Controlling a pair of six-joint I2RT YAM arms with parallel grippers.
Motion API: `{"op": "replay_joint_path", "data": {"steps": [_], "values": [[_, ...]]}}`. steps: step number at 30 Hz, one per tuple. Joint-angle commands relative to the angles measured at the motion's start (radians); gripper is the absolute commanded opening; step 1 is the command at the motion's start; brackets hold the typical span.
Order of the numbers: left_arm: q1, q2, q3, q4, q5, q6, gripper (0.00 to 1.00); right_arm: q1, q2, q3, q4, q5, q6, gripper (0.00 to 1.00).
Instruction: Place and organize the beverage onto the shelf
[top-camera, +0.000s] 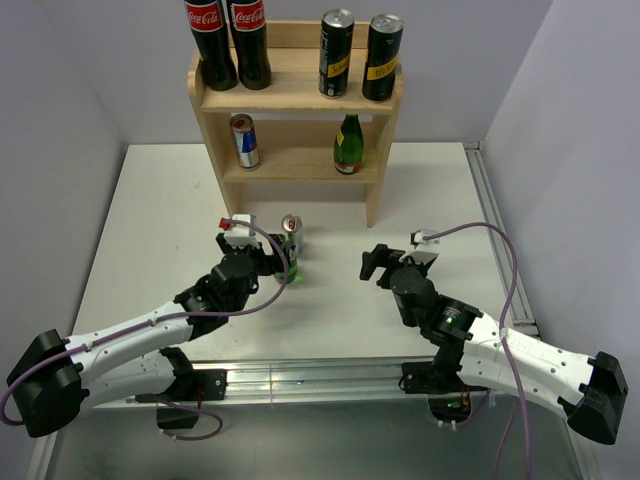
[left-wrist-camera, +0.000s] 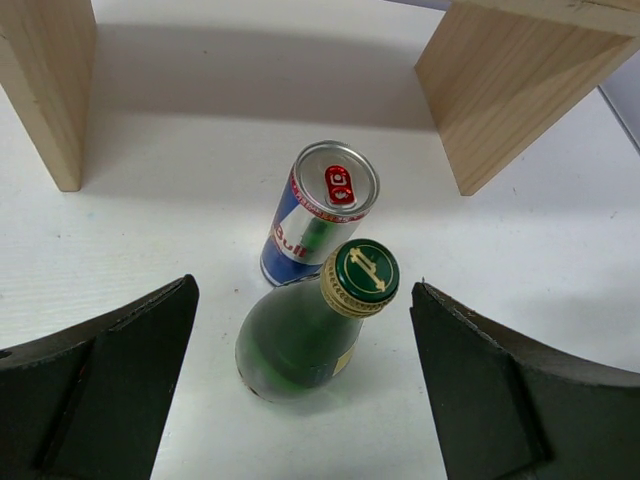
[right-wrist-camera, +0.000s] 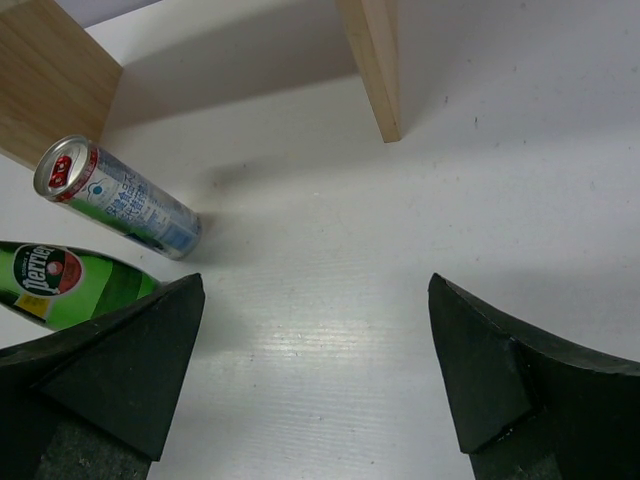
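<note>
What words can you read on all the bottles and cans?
"Coca-Cola": both cola bottles, on top of the shelf.
"perrier": green bottle standing on the table.
"Bull": blue-and-silver can next to it.
Too small to read: the two black cans, the middle-tier can and the middle-tier bottle.

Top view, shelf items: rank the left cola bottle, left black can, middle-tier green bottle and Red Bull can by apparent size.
1. left cola bottle, though its top is cropped
2. left black can
3. green bottle and Red Bull can: near equal, not ranked
</note>
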Motion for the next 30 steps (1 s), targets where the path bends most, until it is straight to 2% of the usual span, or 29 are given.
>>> {"op": "replay_joint_path", "data": {"steps": [1, 10, 17, 20, 24, 28, 30], "values": [[-0.005, -0.006, 0.013, 0.014, -0.029, 0.035, 0.94, 0.007, -0.007, -0.007, 0.033, 0.012, 0.014, 1.00], [-0.010, 0.046, -0.041, 0.113, 0.060, -0.016, 0.94, 0.007, -0.003, -0.008, 0.041, 0.012, 0.017, 1.00], [-0.036, 0.135, -0.119, 0.282, 0.065, -0.051, 0.93, 0.005, 0.008, -0.011, 0.047, 0.011, 0.017, 1.00], [-0.043, 0.212, -0.157, 0.400, 0.029, -0.051, 0.93, 0.008, 0.014, -0.010, 0.053, 0.006, 0.014, 1.00], [-0.059, 0.346, -0.235, 0.651, -0.032, -0.043, 0.93, 0.007, 0.019, -0.008, 0.052, 0.006, 0.013, 1.00], [-0.075, 0.462, -0.260, 0.823, -0.092, -0.020, 0.92, 0.007, 0.007, -0.011, 0.044, 0.009, 0.008, 1.00], [-0.080, 0.521, -0.246, 0.850, -0.118, -0.010, 0.92, 0.007, 0.000, -0.016, 0.044, 0.009, 0.008, 1.00]]}}
